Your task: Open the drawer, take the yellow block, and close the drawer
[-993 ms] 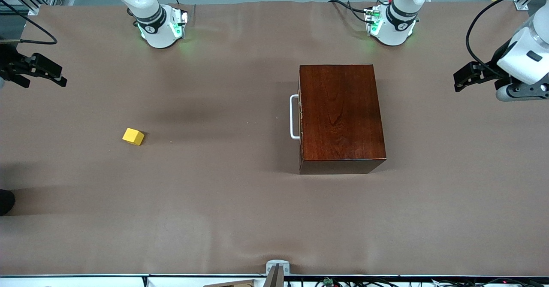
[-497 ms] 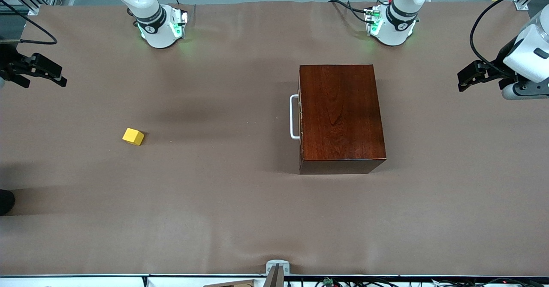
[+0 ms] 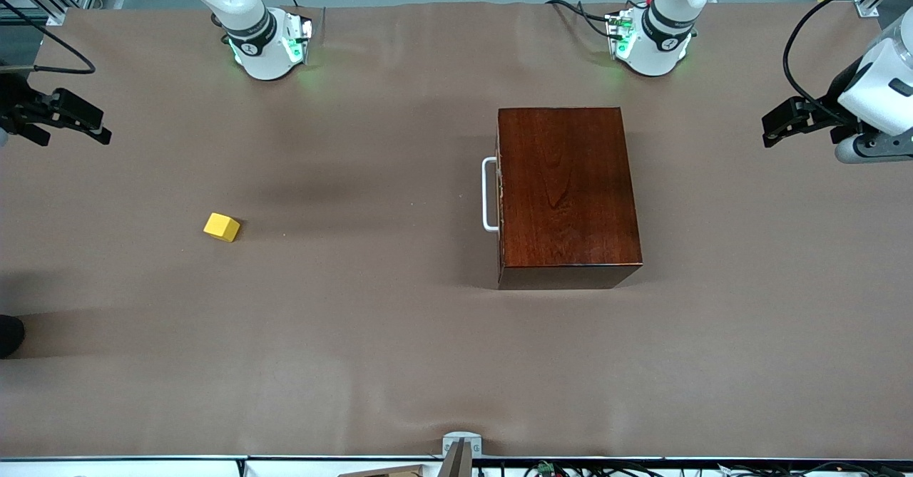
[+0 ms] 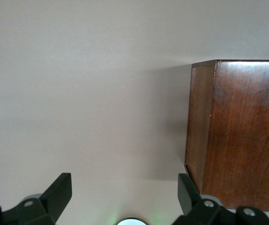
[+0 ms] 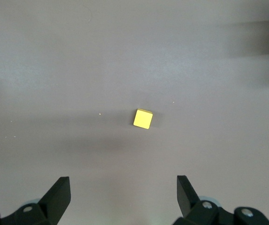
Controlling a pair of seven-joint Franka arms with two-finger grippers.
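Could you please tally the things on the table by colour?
Yellow: 1, the block.
Reddish-brown: 1, the box with its drawer shut.
Total: 2.

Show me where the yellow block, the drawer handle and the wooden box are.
yellow block (image 3: 222, 227): front view, top face.
drawer handle (image 3: 487, 194): front view, middle of the white bar.
wooden box (image 3: 567, 188): front view, middle of the lid.

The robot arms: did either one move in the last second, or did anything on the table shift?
The left hand barely moved; it is open and holding nothing. The right hand stayed put, also open. The yellow block lies where it was, and the drawer remains closed.
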